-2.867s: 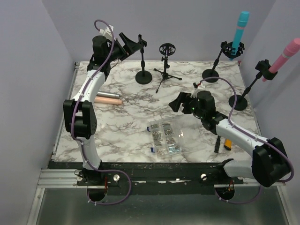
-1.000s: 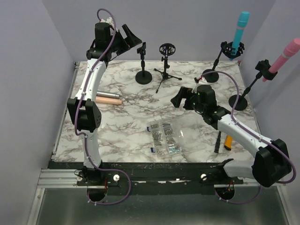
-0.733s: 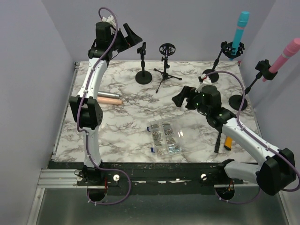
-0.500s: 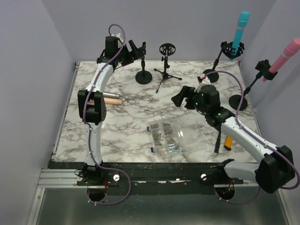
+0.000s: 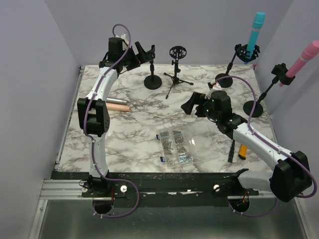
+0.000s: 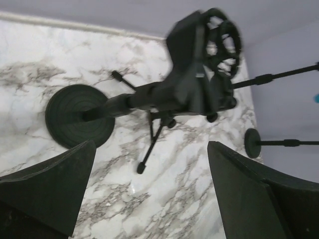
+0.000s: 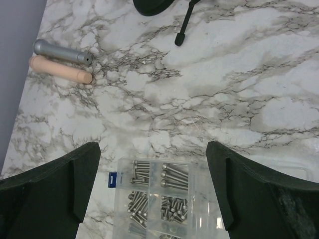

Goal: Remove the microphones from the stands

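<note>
A blue microphone (image 5: 257,29) stands upright in the shock mount of a stand (image 5: 230,63) at the back right. At the right edge a second stand (image 5: 266,89) holds a pink microphone (image 5: 303,57) in its clip. My left gripper (image 5: 144,51) is open, up at the back left, just left of the bare clip of a round-based stand (image 5: 152,69). From the left wrist that clip (image 6: 192,87) lies ahead of the open left gripper (image 6: 150,159), not between its fingers. My right gripper (image 5: 191,104) hangs open over mid-table, holding nothing. Its wrist view looks down past the right gripper (image 7: 153,152).
A tripod stand (image 5: 176,69) with an empty shock mount is beside the bare clip. A beige microphone (image 5: 117,106) and a grey one (image 7: 62,51) lie at the left. A clear screw box (image 5: 175,147) sits near centre. An orange-and-black tool (image 5: 238,149) lies right front.
My left gripper has come down, close to the bare stand's clip, with the arm's elbow swinging right. The right arm has barely shifted. Both stay open.
</note>
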